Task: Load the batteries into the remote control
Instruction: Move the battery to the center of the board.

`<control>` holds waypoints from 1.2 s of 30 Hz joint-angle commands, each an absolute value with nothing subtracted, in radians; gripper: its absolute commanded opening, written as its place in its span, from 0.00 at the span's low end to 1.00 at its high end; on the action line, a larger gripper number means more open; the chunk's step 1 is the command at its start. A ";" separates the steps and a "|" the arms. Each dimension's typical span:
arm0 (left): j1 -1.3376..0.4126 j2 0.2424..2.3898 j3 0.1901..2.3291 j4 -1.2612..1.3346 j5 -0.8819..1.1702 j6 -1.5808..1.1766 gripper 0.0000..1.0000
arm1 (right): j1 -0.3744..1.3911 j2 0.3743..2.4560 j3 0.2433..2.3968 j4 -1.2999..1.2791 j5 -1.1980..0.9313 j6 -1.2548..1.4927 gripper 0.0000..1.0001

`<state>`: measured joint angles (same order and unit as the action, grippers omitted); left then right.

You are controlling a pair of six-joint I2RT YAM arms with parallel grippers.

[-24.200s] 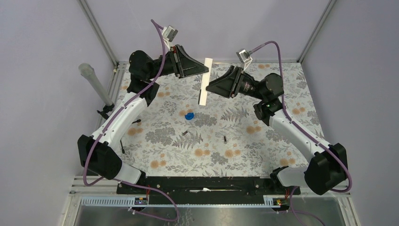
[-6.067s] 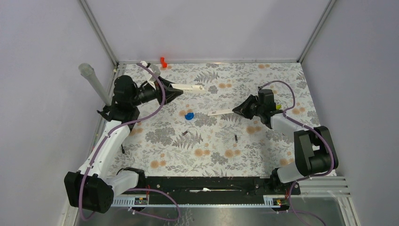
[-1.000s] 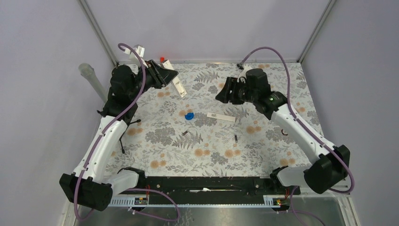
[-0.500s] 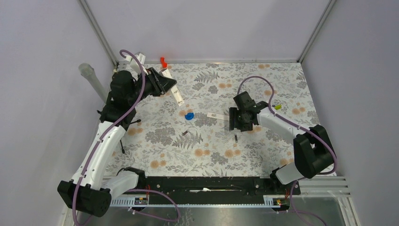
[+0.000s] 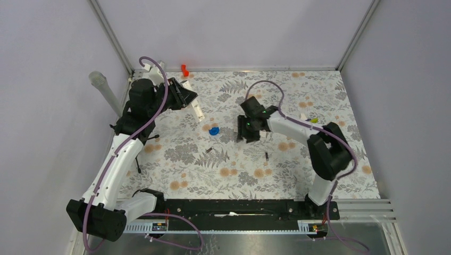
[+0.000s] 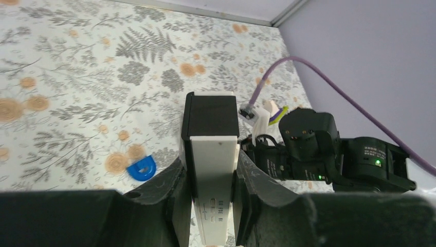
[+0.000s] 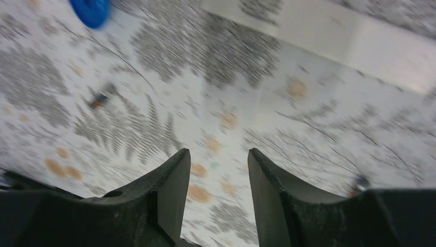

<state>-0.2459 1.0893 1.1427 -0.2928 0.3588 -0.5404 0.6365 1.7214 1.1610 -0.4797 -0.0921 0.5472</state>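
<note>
My left gripper [image 5: 187, 100] is shut on the white remote control [image 5: 199, 111] and holds it above the mat's back left. In the left wrist view the remote [image 6: 213, 170] sits between the fingers, its black end [image 6: 210, 114] at the top. My right gripper [image 5: 243, 134] is open and empty, low over the mat's middle, above the flat white cover strip [image 7: 334, 38]. One battery [image 5: 210, 150] lies left of centre, another [image 5: 266, 156] right of centre. Both also show blurred in the right wrist view, one to the left [image 7: 98, 98] and one to the right [image 7: 360, 182].
A blue blob [image 5: 214, 130] lies between the two grippers; it also shows in the left wrist view [image 6: 141, 168] and the right wrist view [image 7: 90, 10]. An orange piece [image 5: 184, 69] stands at the back edge. A small yellow-green item [image 5: 314, 120] lies right. A grey tube [image 5: 103, 90] leans outside the left rail.
My right arm has swung left and come down low over the cover strip, jaws open. My left gripper has shifted slightly, still holding the remote.
</note>
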 commanded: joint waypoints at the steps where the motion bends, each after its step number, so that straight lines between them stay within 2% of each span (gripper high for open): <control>1: -0.244 1.075 1.202 -0.323 0.240 -0.493 0.00 | 0.684 1.880 1.361 -0.483 -0.162 0.752 0.53; 8: -0.244 1.005 1.186 -0.357 0.210 -0.418 0.00 | 0.767 2.009 1.447 -0.400 -0.218 1.062 0.55; 17: -0.244 0.905 1.109 -0.360 0.186 -0.385 0.00 | 0.853 2.079 1.558 -0.570 -0.012 1.222 0.53; 25: -0.244 0.860 1.082 -0.344 0.138 -0.385 0.00 | 0.854 2.187 1.694 -0.657 0.025 1.261 0.51; 28: -0.244 0.843 1.077 -0.336 0.164 -0.377 0.00 | 0.858 2.219 1.734 -0.676 0.003 1.274 0.47; 34: -0.244 0.817 1.057 -0.320 0.169 -0.365 0.00 | 0.865 2.252 1.773 -0.703 0.003 1.291 0.46; 36: -0.244 0.815 1.056 -0.321 0.167 -0.362 0.00 | 0.865 2.272 1.803 -0.739 0.004 1.289 0.41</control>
